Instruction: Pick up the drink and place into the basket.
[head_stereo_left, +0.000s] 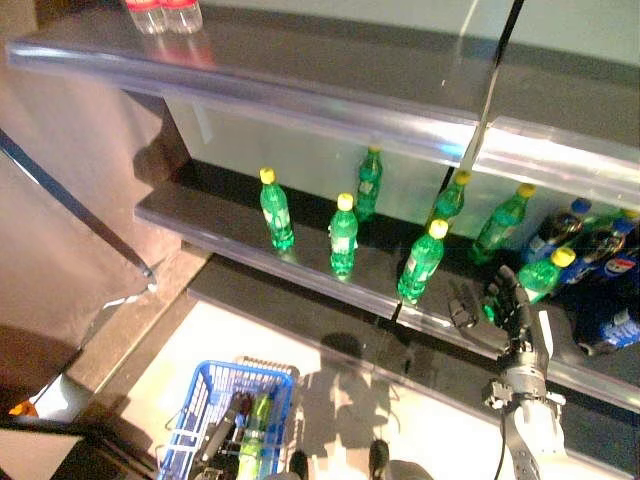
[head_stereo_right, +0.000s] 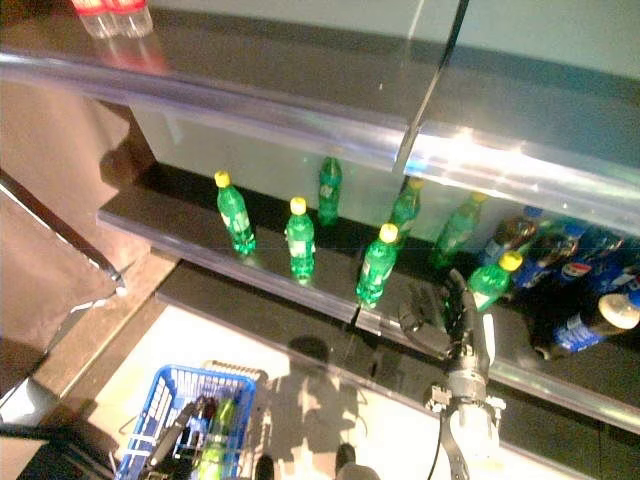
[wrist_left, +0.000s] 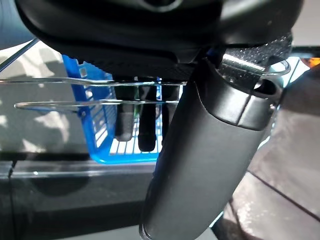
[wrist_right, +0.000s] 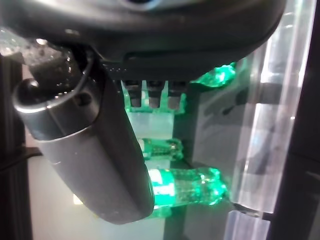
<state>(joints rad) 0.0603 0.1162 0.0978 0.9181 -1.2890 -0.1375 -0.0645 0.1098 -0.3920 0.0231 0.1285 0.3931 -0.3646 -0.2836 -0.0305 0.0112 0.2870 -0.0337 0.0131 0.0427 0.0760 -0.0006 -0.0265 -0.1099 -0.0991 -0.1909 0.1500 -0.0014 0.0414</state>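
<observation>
Green bottles with yellow caps stand on the middle shelf (head_stereo_left: 220, 225). My right hand (head_stereo_left: 515, 310) is open, fingers straight, raised at the shelf's front edge just left of one green bottle (head_stereo_left: 545, 272), not closed round it. In the right wrist view the straight fingers (wrist_right: 150, 97) point at a green bottle (wrist_right: 187, 185) beyond the thumb. My left hand (wrist_left: 210, 150) is shut on the thin wire handles (wrist_left: 100, 82) of the blue basket (head_stereo_left: 205, 390), which hangs low at the left with drinks (head_stereo_left: 255, 425) inside.
More green bottles (head_stereo_left: 343, 235) stand further left along the shelf. Dark cola bottles (head_stereo_left: 600, 250) crowd the right end. A clear rail (head_stereo_left: 300, 270) runs along the shelf front. The upper shelf (head_stereo_left: 300, 70) overhangs, with red-labelled bottles (head_stereo_left: 165, 12) on it.
</observation>
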